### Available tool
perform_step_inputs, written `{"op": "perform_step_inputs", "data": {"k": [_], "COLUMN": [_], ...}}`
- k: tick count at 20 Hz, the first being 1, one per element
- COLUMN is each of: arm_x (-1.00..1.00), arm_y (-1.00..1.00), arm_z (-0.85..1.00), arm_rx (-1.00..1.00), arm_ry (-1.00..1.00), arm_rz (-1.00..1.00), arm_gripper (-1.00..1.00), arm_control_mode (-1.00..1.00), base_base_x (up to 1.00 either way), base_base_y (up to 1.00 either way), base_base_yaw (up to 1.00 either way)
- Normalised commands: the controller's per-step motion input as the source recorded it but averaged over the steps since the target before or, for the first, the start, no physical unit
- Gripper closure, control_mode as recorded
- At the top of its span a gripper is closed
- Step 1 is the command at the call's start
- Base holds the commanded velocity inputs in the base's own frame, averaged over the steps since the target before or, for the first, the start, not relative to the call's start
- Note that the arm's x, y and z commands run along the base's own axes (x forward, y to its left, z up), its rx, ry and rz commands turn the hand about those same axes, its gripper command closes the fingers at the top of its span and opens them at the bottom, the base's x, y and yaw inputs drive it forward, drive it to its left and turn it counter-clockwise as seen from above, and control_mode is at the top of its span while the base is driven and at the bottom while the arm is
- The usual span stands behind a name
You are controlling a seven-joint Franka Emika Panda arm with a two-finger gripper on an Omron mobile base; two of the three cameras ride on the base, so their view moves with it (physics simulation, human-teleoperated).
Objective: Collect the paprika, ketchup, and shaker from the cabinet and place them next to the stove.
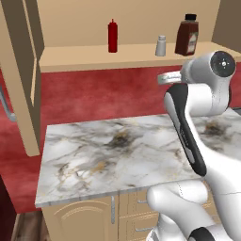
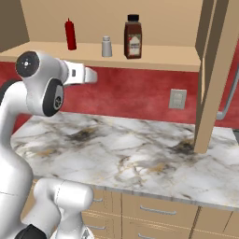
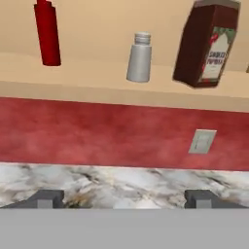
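Observation:
On the shelf of the open tan cabinet (image 1: 75, 59) stand three things in a row. The slim red ketchup (image 1: 112, 36) (image 2: 70, 34) (image 3: 47, 34) is at the left. The small pale shaker (image 1: 161, 46) (image 2: 107, 46) (image 3: 139, 57) is in the middle. The dark paprika (image 1: 187, 36) (image 2: 133, 37) (image 3: 207, 43) jar with a black cap is at the right. My gripper (image 3: 125, 199) is open and empty. It hangs in front of the red wall, below shelf level and well back from all three. The stove is out of view.
A marble counter (image 1: 117, 150) (image 2: 126, 149) runs below the shelf, with drawers (image 2: 158, 212) under it. Open cabinet doors stand at the left (image 1: 21, 80) and the right (image 2: 214, 70). A wall outlet (image 2: 178, 98) (image 3: 202, 141) sits on the red backsplash.

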Motion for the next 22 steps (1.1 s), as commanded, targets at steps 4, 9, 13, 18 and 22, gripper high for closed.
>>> {"op": "perform_step_inputs", "data": {"k": [4, 9, 13, 18, 22], "arm_x": [0.00, 0.00, 0.08, 0.37, 0.50], "arm_y": [-0.36, -0.42, -0.36, -0.36, -0.26], "arm_z": [0.97, 0.77, 0.59, 0.19, 0.10], "arm_rx": [0.00, 0.00, 0.00, 0.06, 0.08], "arm_ry": [-0.28, -0.29, -0.19, -0.03, 0.01], "arm_rz": [-0.08, -0.07, -0.10, -0.02, 0.00], "arm_gripper": [-1.00, -1.00, -1.00, -1.00, -1.00], "arm_control_mode": [-1.00, -1.00, -1.00, -1.00, -1.00], "base_base_x": [0.00, 0.00, 0.00, 0.00, 0.00], "base_base_y": [0.00, 0.00, 0.00, 0.00, 0.00], "base_base_yaw": [0.00, 0.00, 0.00, 0.00, 0.00]}}
